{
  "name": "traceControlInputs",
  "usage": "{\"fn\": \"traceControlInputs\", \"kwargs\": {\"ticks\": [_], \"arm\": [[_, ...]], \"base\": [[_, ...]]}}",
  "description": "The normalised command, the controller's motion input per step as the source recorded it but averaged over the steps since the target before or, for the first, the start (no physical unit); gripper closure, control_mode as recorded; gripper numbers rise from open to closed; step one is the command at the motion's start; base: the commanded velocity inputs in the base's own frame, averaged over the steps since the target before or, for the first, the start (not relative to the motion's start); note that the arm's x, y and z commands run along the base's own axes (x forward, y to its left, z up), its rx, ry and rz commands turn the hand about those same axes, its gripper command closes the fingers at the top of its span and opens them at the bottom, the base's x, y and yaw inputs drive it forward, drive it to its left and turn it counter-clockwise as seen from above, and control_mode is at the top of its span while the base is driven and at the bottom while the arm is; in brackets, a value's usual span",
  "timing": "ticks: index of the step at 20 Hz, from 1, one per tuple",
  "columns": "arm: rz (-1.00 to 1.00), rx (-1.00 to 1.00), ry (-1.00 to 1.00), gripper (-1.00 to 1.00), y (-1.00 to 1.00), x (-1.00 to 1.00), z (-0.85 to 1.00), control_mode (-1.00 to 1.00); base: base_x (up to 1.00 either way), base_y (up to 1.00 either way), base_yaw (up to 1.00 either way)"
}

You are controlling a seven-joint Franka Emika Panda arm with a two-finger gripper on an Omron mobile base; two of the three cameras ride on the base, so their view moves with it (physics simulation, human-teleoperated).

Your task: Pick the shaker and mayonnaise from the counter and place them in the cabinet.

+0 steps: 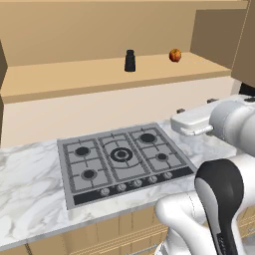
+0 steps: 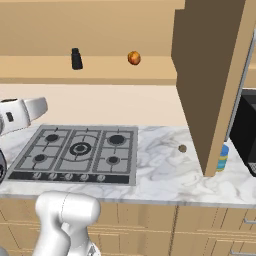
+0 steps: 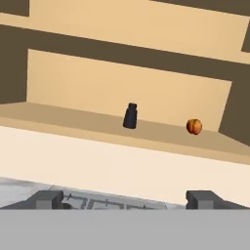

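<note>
Shaker (image 1: 130,61), small, dark, narrow-necked, stands upright on the cabinet (image 1: 99,79) shelf, a little apart from a round orange-red fruit (image 1: 175,55) on that shelf. Mayonnaise (image 2: 222,157), blue lid and yellow-teal label, sits on the marble counter (image 2: 160,165), half hidden behind the cabinet's open door. Gripper (image 3: 127,200) empty, jaws wide apart, facing the shelf above the hob (image 1: 122,159).

No readable text, labels, numbers or signs anywhere.
</note>
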Motion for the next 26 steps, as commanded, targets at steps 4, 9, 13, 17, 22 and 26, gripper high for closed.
{"fn": "traceControlInputs", "kwargs": {"ticks": [4, 9, 13, 17, 22, 26], "arm": [[0.0, 0.0, -0.01, -1.0, 0.0, -0.03, 0.0, -1.0], [0.0, 0.0, -0.03, -1.0, -0.01, -0.26, -0.02, -1.0], [0.0, 0.0, 0.0, -1.0, 0.0, -0.11, -0.04, 1.0], [0.0, 0.0, 0.0, -1.0, 0.0, 0.0, 0.0, 1.0], [0.0, 0.0, 0.0, -1.0, 0.0, 0.0, 0.0, 1.0], [0.0, 0.0, 0.0, -1.0, 0.0, 0.0, 0.0, 1.0]], "base": [[0.0, 0.0, 0.0], [0.0, 0.0, 0.0], [-0.56, -0.07, 0.01], [-0.98, -0.2, 0.01], [-1.0, -0.33, 0.0], [-1.0, -0.48, 0.0]]}}
